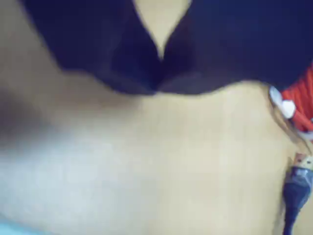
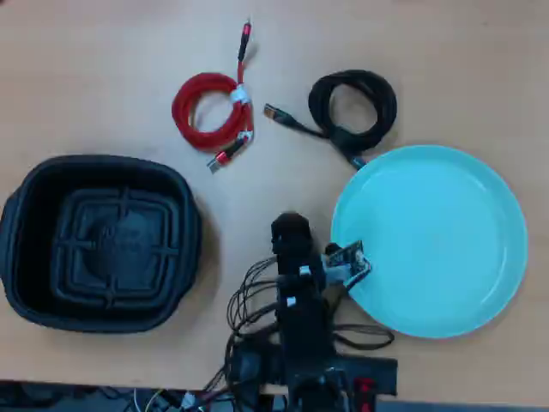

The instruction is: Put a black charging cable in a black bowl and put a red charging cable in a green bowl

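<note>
1. Two dark jaws fill the top of the wrist view, and the pincer [image 1: 159, 73] looks narrow: the jaws meet at a point with only a small notch of table [image 1: 146, 161] between them higher up. It holds nothing. In the overhead view the pincer [image 2: 290, 230] hangs over bare wood.
2. Nearest ahead and a little to the left of it in the overhead view lies the red charging cable [image 2: 208, 110], coiled and tied in white, one plug pointing back and to the left. In the wrist view its red coil [image 1: 303, 95] only clips the right edge.
3. Ahead and to the right lies the black charging cable [image 2: 356, 107], its coil touching or overlapping the far rim of the green bowl [image 2: 429, 236], which sits just beside the pincer on the right.
4. The black bowl [image 2: 99, 240] stands to the left, apart from both cables. Neither bowl holds a cable yet.
5. Risks, as I judge them: nearly closed jaws would push a coil away instead of straddling it; lifting the black coil could drag on the green rim; a trailing plug could snag or hang outside a bowl.
</note>
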Available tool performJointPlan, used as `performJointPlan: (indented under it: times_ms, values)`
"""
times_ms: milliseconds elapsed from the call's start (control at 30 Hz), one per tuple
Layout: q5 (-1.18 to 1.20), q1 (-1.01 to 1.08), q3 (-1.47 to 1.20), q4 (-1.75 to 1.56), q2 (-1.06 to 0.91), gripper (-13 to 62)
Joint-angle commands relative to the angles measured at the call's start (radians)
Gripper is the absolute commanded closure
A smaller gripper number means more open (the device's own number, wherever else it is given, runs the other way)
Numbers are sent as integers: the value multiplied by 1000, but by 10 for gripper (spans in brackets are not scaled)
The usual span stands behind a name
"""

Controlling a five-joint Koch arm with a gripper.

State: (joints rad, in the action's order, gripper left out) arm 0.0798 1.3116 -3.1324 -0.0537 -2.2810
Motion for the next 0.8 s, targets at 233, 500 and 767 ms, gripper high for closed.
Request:
performJointPlan:
  times_ms: [233,500,767]
  values:
    - [-152,54,930,1014,28,559]
    - [-147,57,936,1020,23,559]
    - [-144,55,988,1019,29,560]
